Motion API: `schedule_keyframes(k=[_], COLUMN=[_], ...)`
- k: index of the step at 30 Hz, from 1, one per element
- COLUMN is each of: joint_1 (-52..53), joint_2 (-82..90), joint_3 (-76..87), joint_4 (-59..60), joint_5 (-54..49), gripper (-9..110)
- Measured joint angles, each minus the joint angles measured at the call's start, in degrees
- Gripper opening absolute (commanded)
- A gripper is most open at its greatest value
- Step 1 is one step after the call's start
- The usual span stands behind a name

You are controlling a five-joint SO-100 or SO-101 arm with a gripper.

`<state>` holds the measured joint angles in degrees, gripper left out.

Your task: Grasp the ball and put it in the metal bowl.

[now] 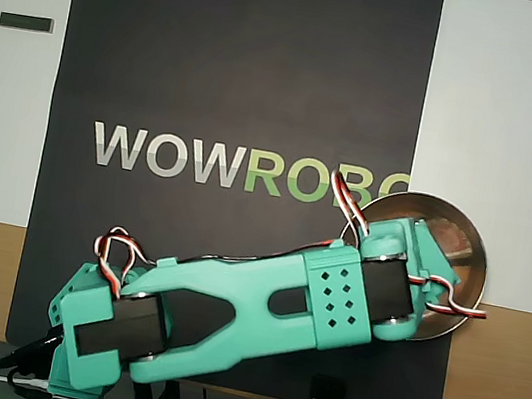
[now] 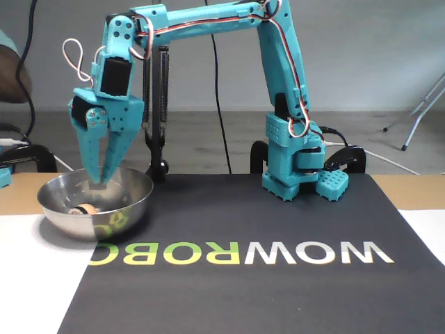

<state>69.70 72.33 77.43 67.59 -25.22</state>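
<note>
The metal bowl (image 2: pixel 128 207) sits at the left edge of the dark mat in the fixed view, and the small peach-orange ball (image 2: pixel 85 208) rests inside it near the front left. My teal gripper (image 2: pixel 98 181) hangs over the bowl, fingertips just inside the rim, shut with nothing between them and apart from the ball. In the overhead view the bowl (image 1: pixel 476 255) lies at the mat's right edge. The wrist covers much of it there, so the fingertips are hidden in that view.
A dark mat (image 2: pixel 278 229) printed with WOWROBO covers the table's middle. The arm's base (image 2: pixel 295 174) stands at the mat's far edge. A small black stick (image 1: pixel 26 22) lies on the white surface at the upper left of the overhead view.
</note>
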Motion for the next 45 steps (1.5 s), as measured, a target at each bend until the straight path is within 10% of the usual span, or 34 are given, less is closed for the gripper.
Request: schedule_keyframes(k=[45], joint_1=[-54.8], joint_2=[41.4], joint_3=[26.5], joint_4=[8.6], joint_5=[30.0], gripper=[5])
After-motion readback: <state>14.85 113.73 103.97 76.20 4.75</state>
